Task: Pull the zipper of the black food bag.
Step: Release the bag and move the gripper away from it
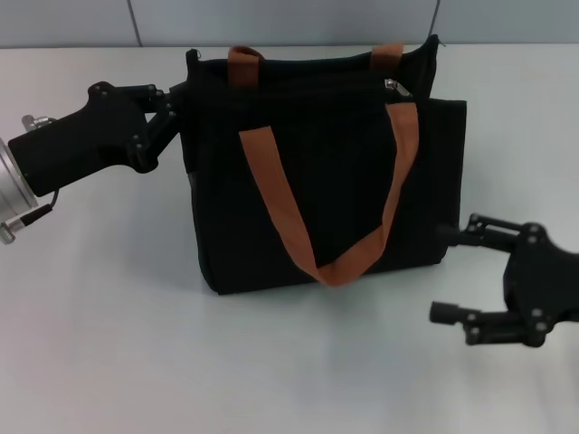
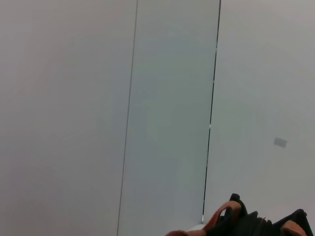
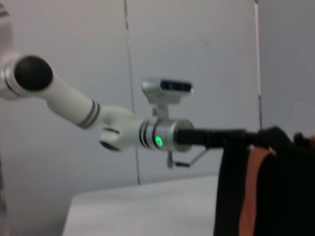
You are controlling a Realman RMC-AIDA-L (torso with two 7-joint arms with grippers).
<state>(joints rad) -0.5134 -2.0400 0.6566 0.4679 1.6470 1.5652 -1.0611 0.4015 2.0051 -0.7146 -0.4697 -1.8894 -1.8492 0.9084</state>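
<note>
Bracing step, after the pull on the slider. At left, left gripper [image 1: 176,101] closed on the upper left corner of the black food bag [image 1: 317,172]; fingers nearly shut against the dark fabric. Same arm visible in the right wrist view, reaching level to the bag's top edge. At centre, bag upright on the white desk [image 1: 109,344], boxy, matte black, two rust-brown webbing handles [image 1: 298,217], the front one drooping in a V over the front panel. Toward the right end of the top edge, zipper [image 1: 395,87], a small silver slider. At lower right, right gripper [image 1: 452,271] beside the bag's bottom right corner, fingers spread wide, holding nothing. Likely next: moving the right gripper away from the bag, and opening the left gripper to let go.
</note>
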